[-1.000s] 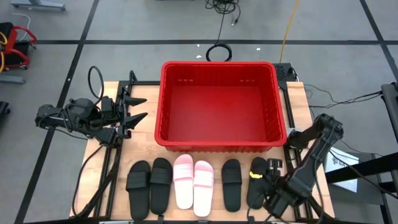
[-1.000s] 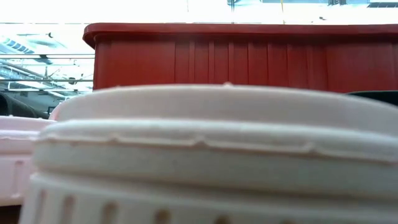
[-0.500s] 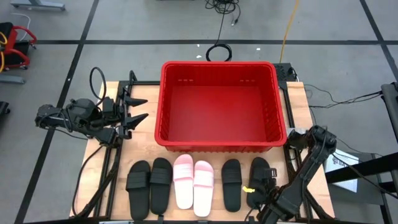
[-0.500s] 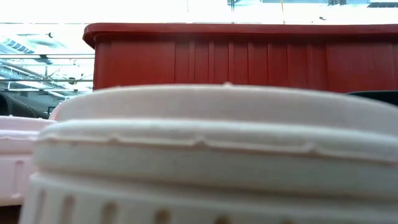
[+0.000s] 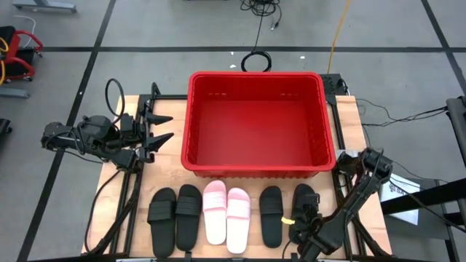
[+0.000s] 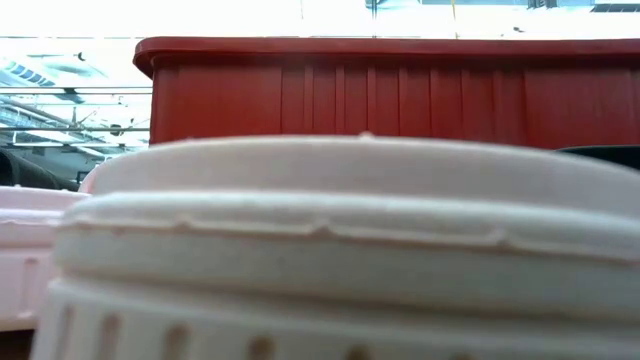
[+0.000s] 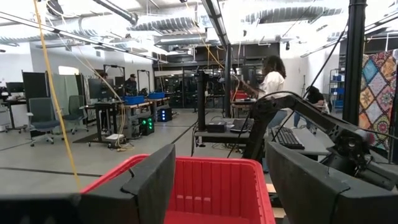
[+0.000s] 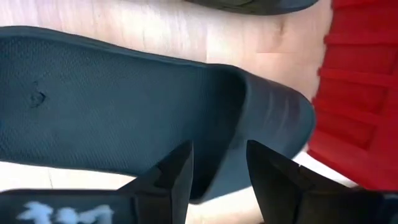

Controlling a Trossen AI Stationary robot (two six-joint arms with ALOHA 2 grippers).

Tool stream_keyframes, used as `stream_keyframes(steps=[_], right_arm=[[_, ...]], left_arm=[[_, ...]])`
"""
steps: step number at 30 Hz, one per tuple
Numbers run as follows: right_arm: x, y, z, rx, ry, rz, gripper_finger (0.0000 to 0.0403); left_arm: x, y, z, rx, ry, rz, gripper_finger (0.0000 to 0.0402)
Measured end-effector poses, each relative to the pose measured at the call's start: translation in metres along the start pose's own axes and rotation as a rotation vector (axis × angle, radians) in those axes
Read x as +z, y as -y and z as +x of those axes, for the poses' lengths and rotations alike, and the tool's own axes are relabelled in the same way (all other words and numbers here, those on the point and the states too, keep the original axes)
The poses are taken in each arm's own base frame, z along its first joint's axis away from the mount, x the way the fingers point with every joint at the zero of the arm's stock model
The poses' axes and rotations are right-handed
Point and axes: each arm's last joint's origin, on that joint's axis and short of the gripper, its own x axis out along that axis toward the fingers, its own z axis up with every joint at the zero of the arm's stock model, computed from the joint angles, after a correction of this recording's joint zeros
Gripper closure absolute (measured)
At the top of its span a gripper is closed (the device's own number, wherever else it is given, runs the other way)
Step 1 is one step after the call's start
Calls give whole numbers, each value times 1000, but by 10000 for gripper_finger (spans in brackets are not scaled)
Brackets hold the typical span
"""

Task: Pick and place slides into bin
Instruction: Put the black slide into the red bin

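The rightmost black slide [image 5: 303,207], judged light, flexible and grippy, was best taken by its wide strap, over which the right gripper [image 8: 217,168] was poised, jaws parted and empty.

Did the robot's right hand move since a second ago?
Yes. The right gripper slid down along the rightmost black slide, away from the red bin.

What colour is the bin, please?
Red bin, clearest in the high view.

wooden table [image 5: 349,116] – red bin [image 5: 256,169] at back, six slides [image 5: 226,215] in a front row
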Motion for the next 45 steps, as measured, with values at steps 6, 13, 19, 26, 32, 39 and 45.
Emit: stream_keyframes(steps=[6, 13, 19, 26, 32, 39, 45], right_arm=[[-5, 2, 14, -29, -18, 21, 261], [-7, 2, 25, -63, 17, 39, 261], [-8, 8, 25, -125, 15, 57, 261], [-10, 12, 25, -174, 9, 67, 261], [-10, 11, 25, -170, 12, 58, 280], [-9, 11, 25, -153, -9, 45, 357], [-8, 12, 25, -160, -13, 50, 394]], left_arm=[[0, 0, 0, 0, 0, 0, 147], [-1, 0, 0, -1, -11, 3, 147], [-1, 0, 0, -1, -13, 3, 146], [-1, 0, 0, -1, -14, 4, 147], [-1, 0, 0, -1, -14, 3, 147], [-2, 0, 0, -1, -14, 2, 147], [-1, 0, 0, -1, -14, 1, 147]])
